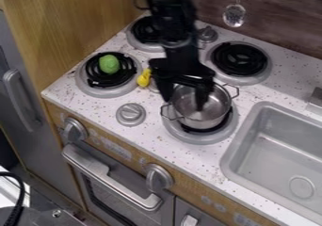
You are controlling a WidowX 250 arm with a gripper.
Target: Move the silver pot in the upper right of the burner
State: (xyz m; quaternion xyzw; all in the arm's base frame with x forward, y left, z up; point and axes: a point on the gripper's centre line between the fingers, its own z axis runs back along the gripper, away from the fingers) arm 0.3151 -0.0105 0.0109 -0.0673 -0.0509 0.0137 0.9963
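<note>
Silver pot [211, 118] sits on the lower-rt burner [200, 138] of the toy stove, mouth up, w/ a wire handle at its lower lt & another at its upper rt. Bit of black coil shows under it. Black arm [173, 18] comes in from the top edge, & the claw [183, 101] hangs down over the pot's upper-lt side. Its two fingers stand apart: one reaches down inside the pot, the other is by the rim's lt side. Can't tell if either touches the metal.

Upper-rt burner [265, 75], a ring w/ black coil, is up behind the pot. Upper-lt burner [135, 41] is partly hidden by the arm. Lower-lt burner [90, 87] has a green lump [108, 64] on its coil. Small yellow thing [144, 78] lies btwn that burner & the claw. Silver knob [131, 113] is on the speckled ctr [151, 138], btwn the two lower burners; another knob [207, 34] is btwn the upper two.

Grey sink [277, 140] is set in to the rt of the pot. Shiny ladle [234, 15] hangs at the back wall [283, 29]. Oven handle [110, 175] runs slantwise across the front, below.
</note>
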